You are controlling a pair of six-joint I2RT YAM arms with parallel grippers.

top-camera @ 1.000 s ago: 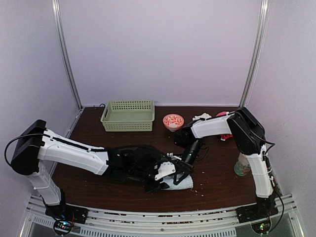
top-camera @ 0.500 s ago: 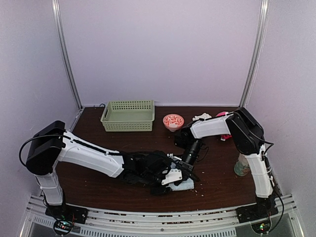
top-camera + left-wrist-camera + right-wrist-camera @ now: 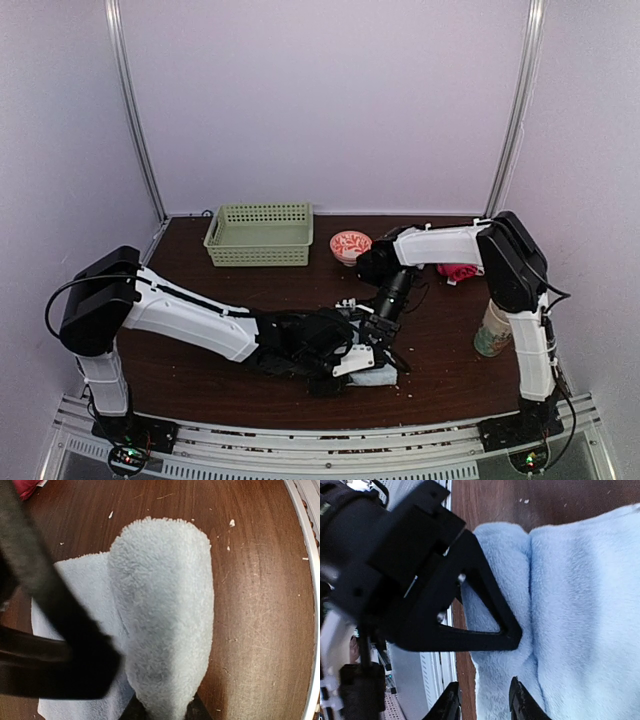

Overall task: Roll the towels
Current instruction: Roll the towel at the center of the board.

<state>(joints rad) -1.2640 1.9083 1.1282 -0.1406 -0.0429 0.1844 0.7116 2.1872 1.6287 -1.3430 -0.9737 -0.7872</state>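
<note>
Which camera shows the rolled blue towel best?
The left wrist view: the blue towel fills the frame, roll and flat layer both clear. The right wrist view shows it partly blocked; the top view only a sliver.

Arms converge at lower centre of the top view: left gripper (image 3: 358,362) pinches pale blue towel (image 3: 160,595); right gripper (image 3: 482,700) jaws slightly parted.

Plain pale purple walls (image 3: 320,100) stand on three sides. Thin silver metal poles (image 3: 135,110) run up the back corners. The dark brown wooden table (image 3: 190,285) has small pale crumbs (image 3: 232,523) on it. A silver metal rail (image 3: 300,450) runs along its near edge.
</note>
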